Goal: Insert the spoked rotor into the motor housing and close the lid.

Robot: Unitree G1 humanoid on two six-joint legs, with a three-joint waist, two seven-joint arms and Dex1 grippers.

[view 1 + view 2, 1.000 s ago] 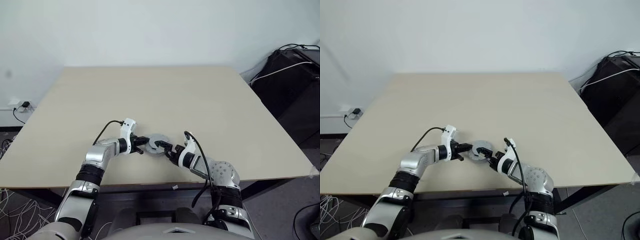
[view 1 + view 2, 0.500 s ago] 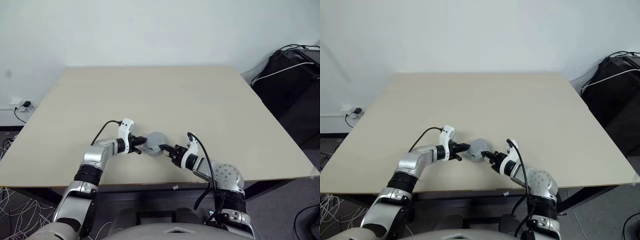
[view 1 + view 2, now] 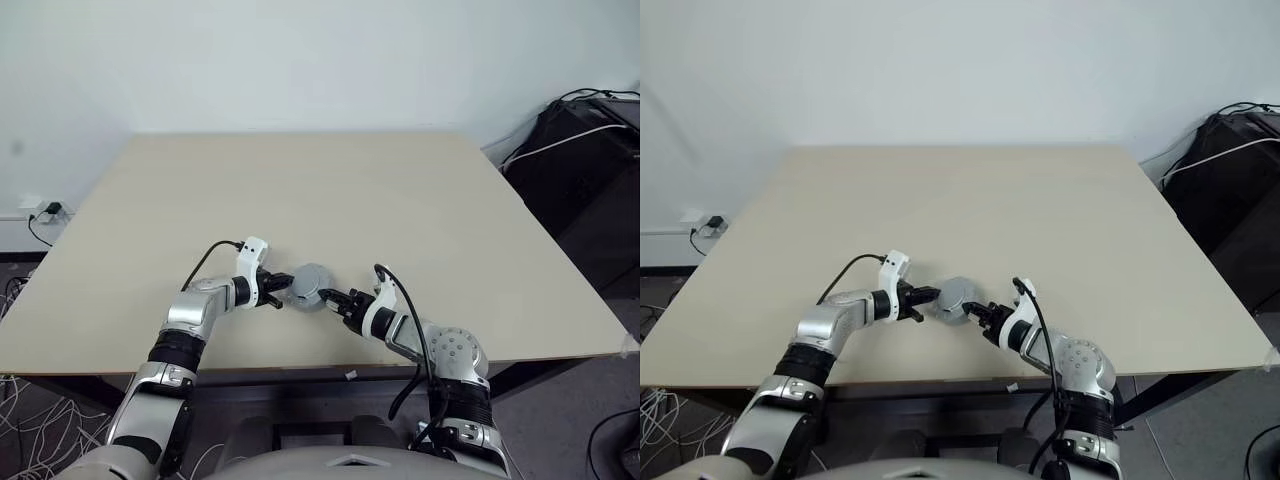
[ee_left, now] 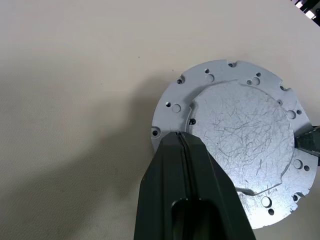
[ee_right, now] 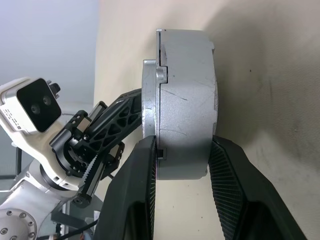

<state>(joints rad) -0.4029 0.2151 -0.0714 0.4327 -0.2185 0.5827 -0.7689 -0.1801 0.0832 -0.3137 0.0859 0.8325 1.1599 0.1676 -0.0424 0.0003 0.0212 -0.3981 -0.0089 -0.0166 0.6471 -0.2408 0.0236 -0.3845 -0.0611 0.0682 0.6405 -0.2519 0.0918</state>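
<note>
Silver lid (image 3: pixel 310 285) now covers the housing, right gripper (image 5: pixel 181 150) clamped.

The setting is a laboratory or workshop test area. A large plain beige table (image 3: pixel 330 190) stands against a bare white wall (image 3: pixel 300 60), with no domestic furnishing around it. At the left, a white power socket is mounted on the wall, and loose white cables (image 3: pixel 40 430) are bundled beneath the near left table corner. At the far right, black equipment (image 3: pixel 585 180) stands on a dark grey floor, with white and black cables draped over it.
</note>
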